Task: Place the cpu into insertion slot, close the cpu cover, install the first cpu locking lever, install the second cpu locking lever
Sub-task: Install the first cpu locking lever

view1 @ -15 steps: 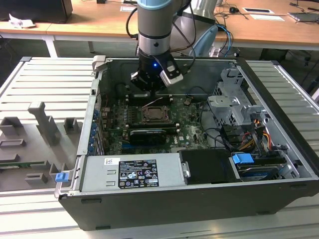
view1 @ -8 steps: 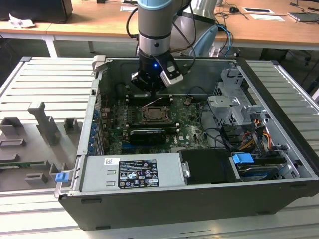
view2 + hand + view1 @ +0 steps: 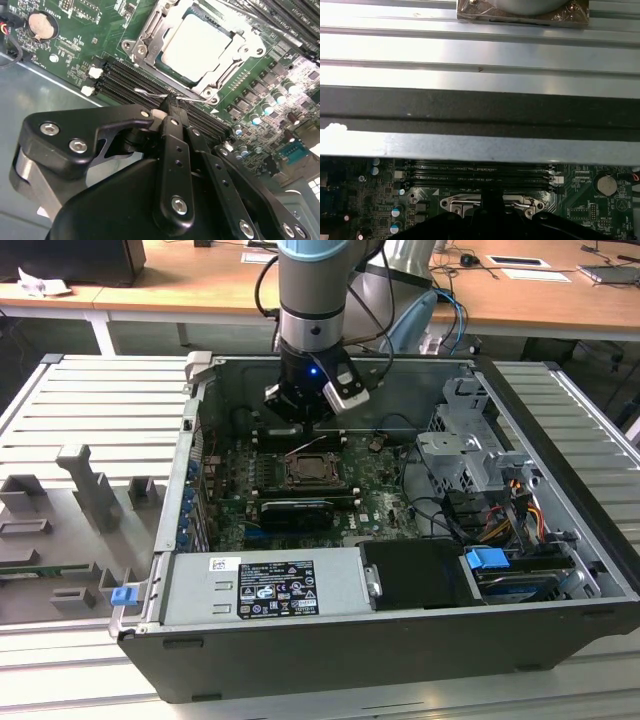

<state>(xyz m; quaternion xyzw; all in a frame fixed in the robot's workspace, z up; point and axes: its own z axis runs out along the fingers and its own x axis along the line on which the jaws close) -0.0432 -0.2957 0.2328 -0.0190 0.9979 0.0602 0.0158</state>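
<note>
Power-supply label (image 3: 275, 588), print illegible.

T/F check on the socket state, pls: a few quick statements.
1. The cpu sits in the insertion slot. True.
2. The cpu cover stands open. False: it lies flat, framing the cpu.
3. The gripper hangs over the drive bays. False: it is low over the motherboard, right beside the socket.
4. The gripper's tip is at a thin wire lever along the socket's edge. True.
5. A coin cell sits on the board. True.
</note>
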